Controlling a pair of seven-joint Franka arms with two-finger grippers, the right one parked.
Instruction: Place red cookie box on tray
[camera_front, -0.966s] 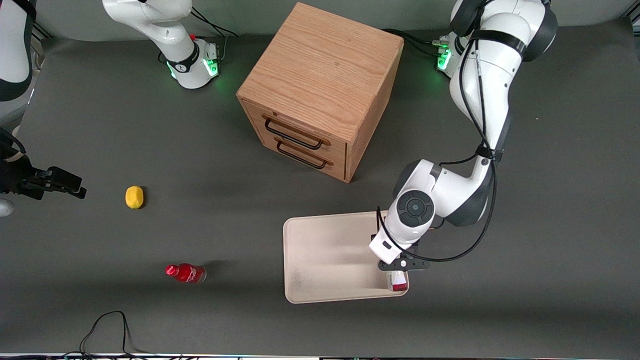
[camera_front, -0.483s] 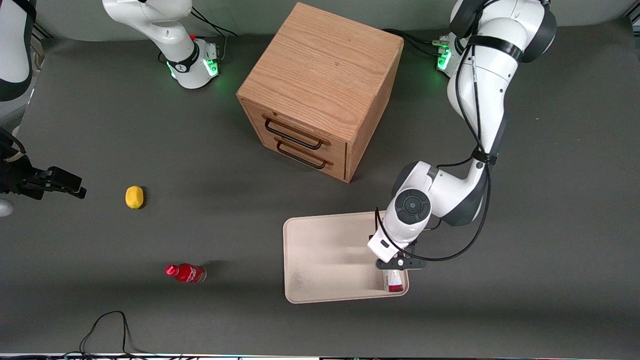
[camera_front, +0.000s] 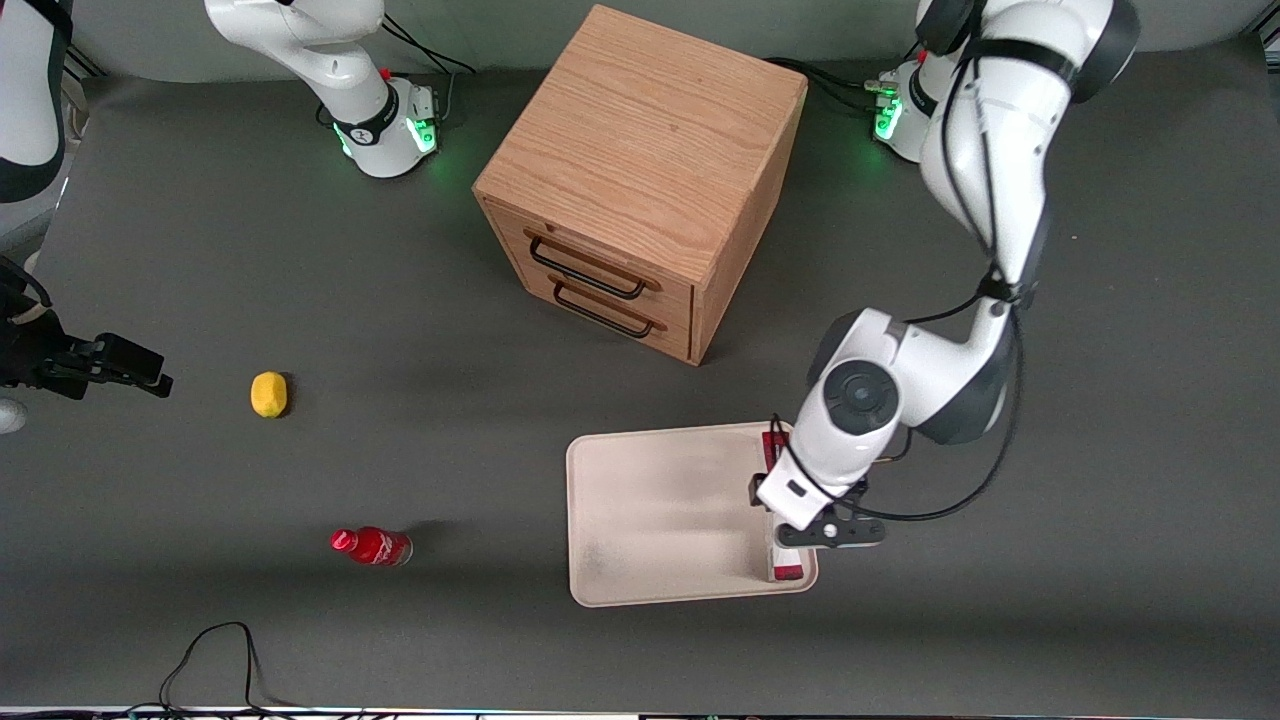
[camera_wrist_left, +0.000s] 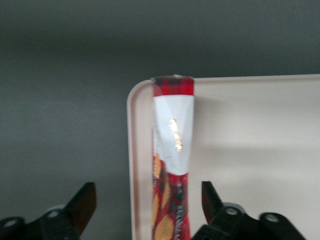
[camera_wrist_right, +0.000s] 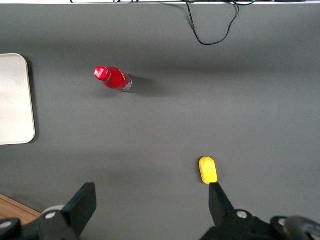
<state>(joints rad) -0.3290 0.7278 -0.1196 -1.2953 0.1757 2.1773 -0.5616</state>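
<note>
Red cookie box (camera_wrist_left: 172, 165) flat along tray (camera_front: 650, 520) edge; gripper (camera_wrist_left: 145, 210) above

Glossy red cookie box (camera_wrist_left: 172, 165), matt tray (camera_wrist_left: 250, 150), hand (camera_wrist_left: 145, 205) above.

Colours on the dark grey bench (camera_front: 300, 260)

The cookie box (camera_wrist_left: 172, 165) is red with a dark tartan pattern at its end, a white-grey panel with a small gold mark, and golden cookie prints lower down. The tray (camera_front: 650, 520) is plain cream. The gripper (camera_wrist_left: 147, 207) has black fingers, spread apart. The cabinet (camera_front: 640, 160) is light oak wood with black handles; the bottle (camera_front: 372, 546) is red, the lemon (camera_front: 268, 393) yellow.
</note>
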